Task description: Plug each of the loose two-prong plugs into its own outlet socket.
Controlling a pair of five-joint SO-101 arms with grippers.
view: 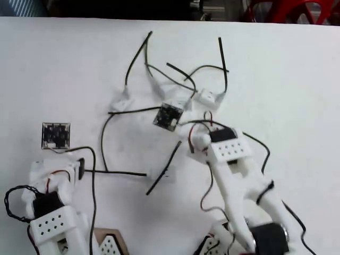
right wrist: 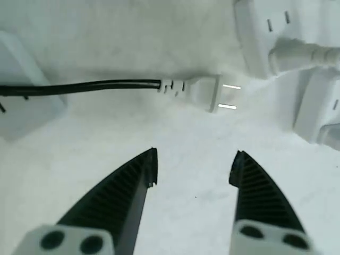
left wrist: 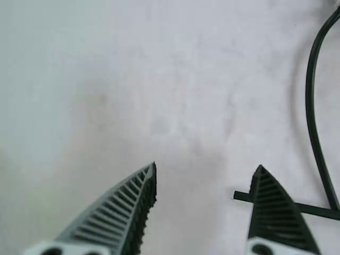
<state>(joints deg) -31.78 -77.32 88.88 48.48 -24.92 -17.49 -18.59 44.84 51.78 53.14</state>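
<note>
A white two-prong plug (right wrist: 201,91) on a black cable lies flat just ahead of my open right gripper (right wrist: 192,162), untouched. Its prongs point at a white outlet block (right wrist: 260,37) that holds another white plug (right wrist: 297,53). From above, that loose plug (view: 184,104) sits beside the outlet block (view: 208,97), with the right gripper (view: 191,139) just short of it. A second outlet block (view: 158,173) lies mid-table at the end of a straight cable. My left gripper (left wrist: 204,183) is open over bare table near that cable's other end, also seen from above (view: 79,167).
Another white outlet block (view: 123,101) lies at the back left among looping black cables. Two black patterned squares (view: 169,117) (view: 56,135) sit on my arms. A white block (right wrist: 324,111) lies beside the outlet. A black cable (left wrist: 312,117) runs past my left fingers.
</note>
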